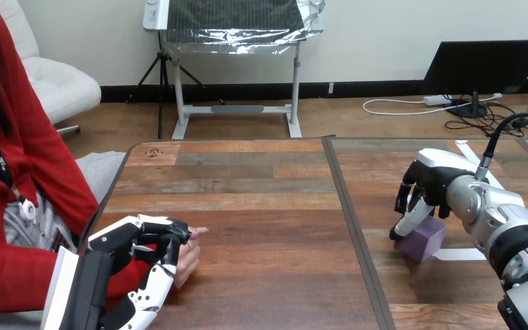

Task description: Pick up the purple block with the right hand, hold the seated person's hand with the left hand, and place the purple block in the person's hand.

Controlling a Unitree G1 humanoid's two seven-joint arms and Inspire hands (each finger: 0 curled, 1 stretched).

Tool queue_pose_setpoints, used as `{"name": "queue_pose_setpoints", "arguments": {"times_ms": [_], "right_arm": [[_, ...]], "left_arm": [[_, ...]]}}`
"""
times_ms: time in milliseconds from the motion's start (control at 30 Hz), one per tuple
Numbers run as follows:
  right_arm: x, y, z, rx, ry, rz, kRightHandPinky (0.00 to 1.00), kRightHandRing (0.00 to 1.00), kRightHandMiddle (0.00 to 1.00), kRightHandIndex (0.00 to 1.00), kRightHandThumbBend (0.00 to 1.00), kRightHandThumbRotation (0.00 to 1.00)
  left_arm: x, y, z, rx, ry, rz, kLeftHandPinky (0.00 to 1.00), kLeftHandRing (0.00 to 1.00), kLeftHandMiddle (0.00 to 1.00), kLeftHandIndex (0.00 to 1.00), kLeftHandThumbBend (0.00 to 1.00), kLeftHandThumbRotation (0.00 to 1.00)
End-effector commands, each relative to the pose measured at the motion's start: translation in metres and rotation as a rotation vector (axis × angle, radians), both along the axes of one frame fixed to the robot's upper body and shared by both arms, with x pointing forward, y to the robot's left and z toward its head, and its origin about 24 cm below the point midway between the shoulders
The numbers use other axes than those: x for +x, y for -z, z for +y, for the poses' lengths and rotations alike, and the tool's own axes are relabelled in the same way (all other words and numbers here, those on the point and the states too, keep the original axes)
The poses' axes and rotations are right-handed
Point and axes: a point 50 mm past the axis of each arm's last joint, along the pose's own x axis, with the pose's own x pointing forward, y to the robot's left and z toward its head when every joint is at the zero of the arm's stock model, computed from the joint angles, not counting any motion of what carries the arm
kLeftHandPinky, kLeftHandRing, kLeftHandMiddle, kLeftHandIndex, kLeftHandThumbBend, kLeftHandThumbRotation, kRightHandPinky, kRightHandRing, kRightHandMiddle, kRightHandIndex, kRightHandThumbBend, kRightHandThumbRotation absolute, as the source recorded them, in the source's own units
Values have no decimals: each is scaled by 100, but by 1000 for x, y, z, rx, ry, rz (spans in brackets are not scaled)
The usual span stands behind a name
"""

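The purple block (424, 238) sits on the right half of the wooden table (247, 185). My right hand (434, 182) reaches over it from the right, its fingers (407, 221) curled down round the block's left side; the thumb is in view, its tip against that side. At the table's lower left, the person's hand (190, 259) rests near the edge. My left hand (134, 240) hovers in front of it, fingers curled and holding nothing.
A dark seam (349, 206) runs front to back between the two tabletops. White tape strips (462, 254) lie on the table beside the block. The person sits at the left edge, with a red sleeve (14, 271) beside my left arm.
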Motion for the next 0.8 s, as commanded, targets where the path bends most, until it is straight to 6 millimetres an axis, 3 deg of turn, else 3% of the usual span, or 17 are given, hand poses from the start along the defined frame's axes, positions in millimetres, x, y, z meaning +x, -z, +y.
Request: {"name": "queue_pose_setpoints", "arguments": {"times_ms": [0,433,767], "right_arm": [[9,-18,-2,-3,-4,-66,43,49,53,50,80,0],[10,-21,-1,29,3,-70,44,50,54,49,81,0],[10,-21,-2,4,-5,-56,60,68,67,54,86,0]], "left_arm": [[8,-12,-1,12,8,-74,48,61,65,52,25,53],[8,-12,-1,8,7,-74,48,60,65,52,27,54],[8,-12,-1,6,11,-76,48,60,65,52,26,55]]}}
